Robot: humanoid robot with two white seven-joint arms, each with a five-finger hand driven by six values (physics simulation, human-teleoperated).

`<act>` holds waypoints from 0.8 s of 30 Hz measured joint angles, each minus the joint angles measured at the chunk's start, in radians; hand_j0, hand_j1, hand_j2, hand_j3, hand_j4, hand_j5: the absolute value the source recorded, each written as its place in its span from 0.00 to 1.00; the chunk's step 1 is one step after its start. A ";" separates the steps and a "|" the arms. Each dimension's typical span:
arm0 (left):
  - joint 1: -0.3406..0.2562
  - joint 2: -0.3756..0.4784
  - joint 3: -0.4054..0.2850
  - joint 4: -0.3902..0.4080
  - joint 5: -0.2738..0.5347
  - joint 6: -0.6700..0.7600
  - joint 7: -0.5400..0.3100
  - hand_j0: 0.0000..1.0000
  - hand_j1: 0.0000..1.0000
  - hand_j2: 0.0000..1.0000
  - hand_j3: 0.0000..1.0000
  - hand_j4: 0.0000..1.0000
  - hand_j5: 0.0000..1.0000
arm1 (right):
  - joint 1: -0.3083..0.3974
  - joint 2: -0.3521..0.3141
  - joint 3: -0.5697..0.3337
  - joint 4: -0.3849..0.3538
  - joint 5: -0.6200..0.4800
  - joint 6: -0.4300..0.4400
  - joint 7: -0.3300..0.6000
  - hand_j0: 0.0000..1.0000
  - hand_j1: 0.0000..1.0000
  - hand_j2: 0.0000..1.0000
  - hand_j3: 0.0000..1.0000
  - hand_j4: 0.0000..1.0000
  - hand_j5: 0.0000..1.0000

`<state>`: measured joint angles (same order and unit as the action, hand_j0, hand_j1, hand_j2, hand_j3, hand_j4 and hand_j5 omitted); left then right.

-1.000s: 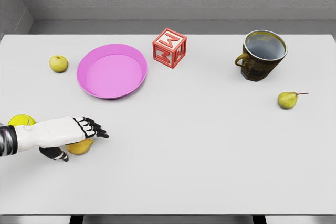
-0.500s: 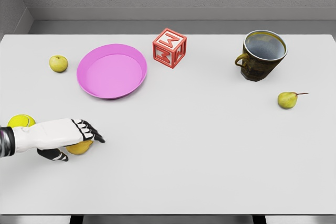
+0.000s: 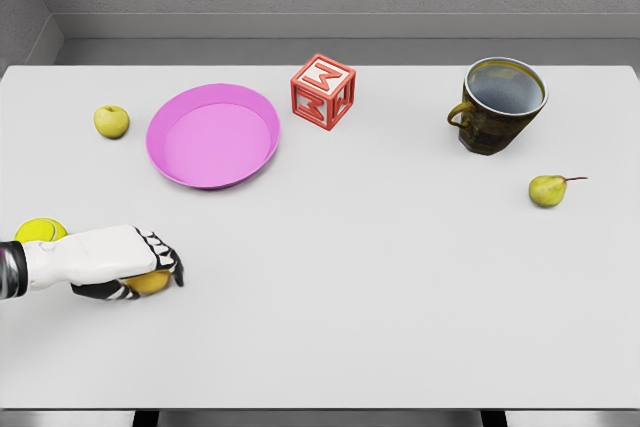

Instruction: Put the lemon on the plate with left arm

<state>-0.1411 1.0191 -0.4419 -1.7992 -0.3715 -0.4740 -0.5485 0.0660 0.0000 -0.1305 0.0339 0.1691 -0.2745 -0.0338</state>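
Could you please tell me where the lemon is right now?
In the head view, the lemon sits near the table's front left, enclosed by the left hand, right of a yellow ball and well short of the pink plate.

A plain white worktop [image 3: 380, 287] carried everything. On its left part lay a pink plate [image 3: 213, 135], with a small green apple [image 3: 111, 121] just beyond its left rim. A red letter block [image 3: 323, 91] stood to the plate's right. Farther right sat a dark mug [image 3: 496, 104], and a pear [image 3: 548, 189] lay near the right edge. At the left edge rested a yellow ball [image 3: 40, 231] and, close by, a lemon [image 3: 150, 282].
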 measured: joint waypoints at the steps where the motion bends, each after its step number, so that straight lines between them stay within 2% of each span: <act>1: 0.000 0.000 0.001 0.000 0.000 -0.001 0.000 0.55 0.55 0.55 0.55 0.55 0.55 | 0.000 0.000 0.000 0.000 0.000 0.000 0.000 1.00 1.00 1.00 1.00 1.00 1.00; 14: -0.005 0.030 0.008 0.000 0.031 -0.010 0.000 0.46 0.46 0.46 0.46 0.46 0.46 | 0.000 0.000 0.000 0.000 0.000 0.000 0.000 1.00 1.00 1.00 1.00 1.00 1.00; 24: -0.020 0.032 0.018 0.000 0.055 -0.011 0.000 0.43 0.43 0.43 0.43 0.43 0.43 | 0.000 0.000 0.000 0.000 0.000 0.000 0.000 1.00 1.00 1.00 1.00 1.00 1.00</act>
<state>-0.1610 1.0515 -0.4237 -1.7992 -0.3166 -0.4849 -0.5482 0.0660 0.0000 -0.1303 0.0339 0.1691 -0.2745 -0.0338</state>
